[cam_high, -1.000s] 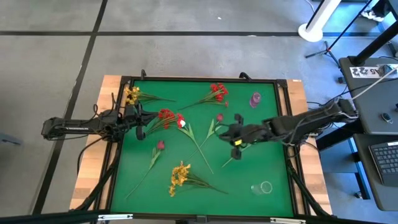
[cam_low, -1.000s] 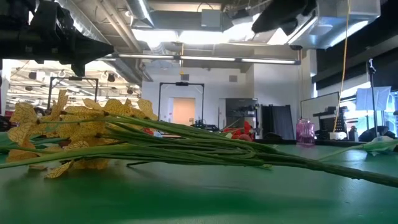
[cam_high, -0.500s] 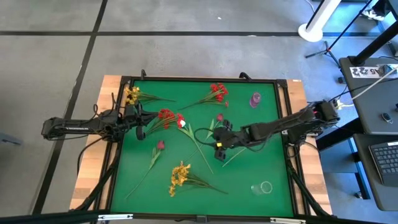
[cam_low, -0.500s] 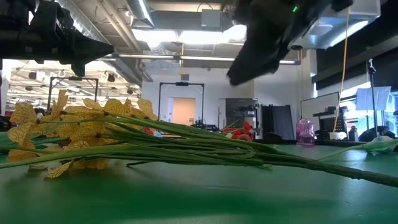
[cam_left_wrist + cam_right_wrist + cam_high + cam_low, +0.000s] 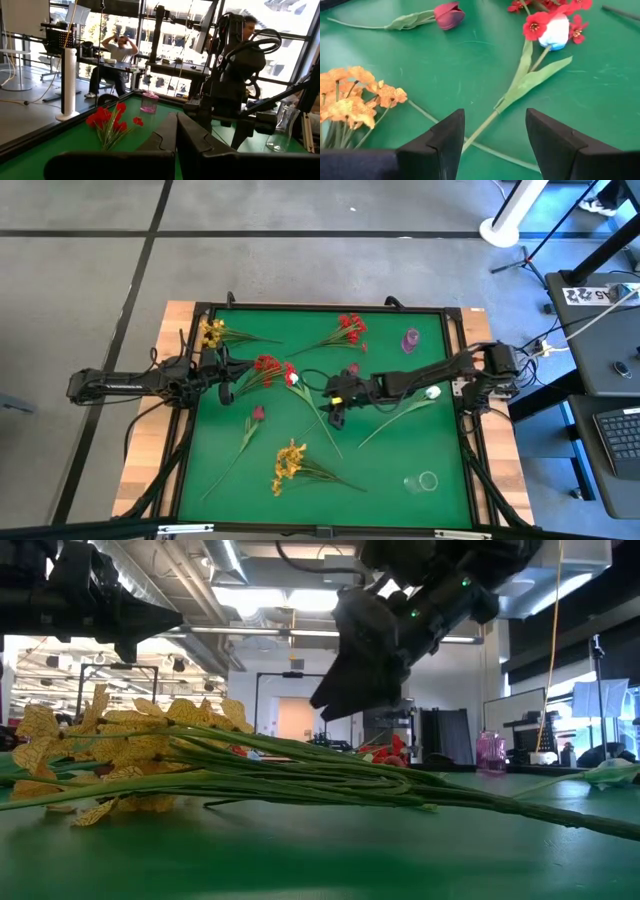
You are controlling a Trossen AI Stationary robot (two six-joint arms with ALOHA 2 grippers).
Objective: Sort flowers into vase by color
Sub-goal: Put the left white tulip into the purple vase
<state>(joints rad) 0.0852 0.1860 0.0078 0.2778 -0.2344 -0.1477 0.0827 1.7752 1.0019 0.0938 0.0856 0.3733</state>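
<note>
green mat [image 5: 400, 450], wooden table [image 5: 150, 450], seated person [image 5: 116, 62]

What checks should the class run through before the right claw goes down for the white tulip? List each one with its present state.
1. Right claw open: ok, its fingers stand apart in the right wrist view.
2. Right claw empty: ok, nothing between its fingers.
3. White tulip stem lined up in the gap: ok.
4. Stem free of other flowers at the grasp spot: not ok; another flower's stem crosses it, though the yellow spray and dark pink bud lie apart from it.
5. Tulip head free: cannot tell; red blossoms crowd it.
6. Left claw out of the way: ok, it sits near the table's left edge.
</note>
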